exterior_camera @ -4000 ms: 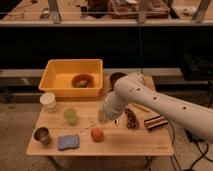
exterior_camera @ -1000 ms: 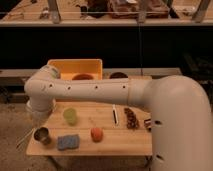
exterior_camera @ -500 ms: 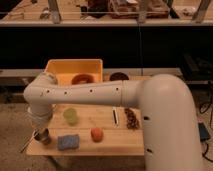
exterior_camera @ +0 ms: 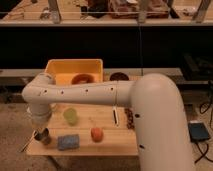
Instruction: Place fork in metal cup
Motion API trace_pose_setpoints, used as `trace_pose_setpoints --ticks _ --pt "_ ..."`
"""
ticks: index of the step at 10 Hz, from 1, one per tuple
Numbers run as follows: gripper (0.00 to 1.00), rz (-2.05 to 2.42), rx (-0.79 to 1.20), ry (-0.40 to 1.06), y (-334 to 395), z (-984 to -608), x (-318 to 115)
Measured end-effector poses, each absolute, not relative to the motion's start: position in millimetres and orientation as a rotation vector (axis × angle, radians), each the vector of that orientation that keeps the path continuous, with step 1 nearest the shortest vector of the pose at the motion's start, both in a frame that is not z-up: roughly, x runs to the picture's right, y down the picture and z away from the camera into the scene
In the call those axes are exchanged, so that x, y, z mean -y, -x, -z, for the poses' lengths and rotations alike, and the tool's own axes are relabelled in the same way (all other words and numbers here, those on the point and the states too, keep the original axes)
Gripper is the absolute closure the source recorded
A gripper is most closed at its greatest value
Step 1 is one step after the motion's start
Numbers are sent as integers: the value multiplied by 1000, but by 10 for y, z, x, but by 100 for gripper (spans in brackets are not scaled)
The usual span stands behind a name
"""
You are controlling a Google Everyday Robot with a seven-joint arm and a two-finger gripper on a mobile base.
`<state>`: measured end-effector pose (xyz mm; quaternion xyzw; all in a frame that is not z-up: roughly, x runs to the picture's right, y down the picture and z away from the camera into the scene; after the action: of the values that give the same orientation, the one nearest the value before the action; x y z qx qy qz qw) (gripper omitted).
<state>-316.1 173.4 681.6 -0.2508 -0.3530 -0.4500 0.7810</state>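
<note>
My arm reaches across the table to its front left corner. The gripper [exterior_camera: 39, 133] hangs there, right over the metal cup [exterior_camera: 45, 139], a small grey tumbler that it partly hides. It is shut on the fork [exterior_camera: 26, 145], a slim pale sliver that slants down and to the left from the fingers, out past the table's left edge. The fork's upper end is hidden behind the gripper and the cup, so I cannot tell whether its tip is inside the cup.
A green cup [exterior_camera: 70, 116], a blue sponge [exterior_camera: 68, 142] and an orange fruit [exterior_camera: 97, 134] lie just right of the metal cup. A yellow bin [exterior_camera: 60, 70] holding a brown bowl [exterior_camera: 82, 79] stands at the back. A dark-handled utensil [exterior_camera: 115, 116] lies mid-table.
The gripper has moved left with the fork, from above the middle of the table to just over the metal cup. The arm has swept left across the table.
</note>
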Motion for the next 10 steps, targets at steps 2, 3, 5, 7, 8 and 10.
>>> trace_pose_setpoints --ticks 2,3,5,7,8,10 --pt "80 978 761 549 3214 -6879 -1770" --pt "80 982 762 554 3243 -6908 -1787" --pt "80 982 763 566 3259 -6976 -1817" --pt "80 984 765 580 3293 -7029 -1870" --pt "80 983 765 584 3301 -7044 -1882" --pt "80 978 766 592 3303 -7094 -1893"
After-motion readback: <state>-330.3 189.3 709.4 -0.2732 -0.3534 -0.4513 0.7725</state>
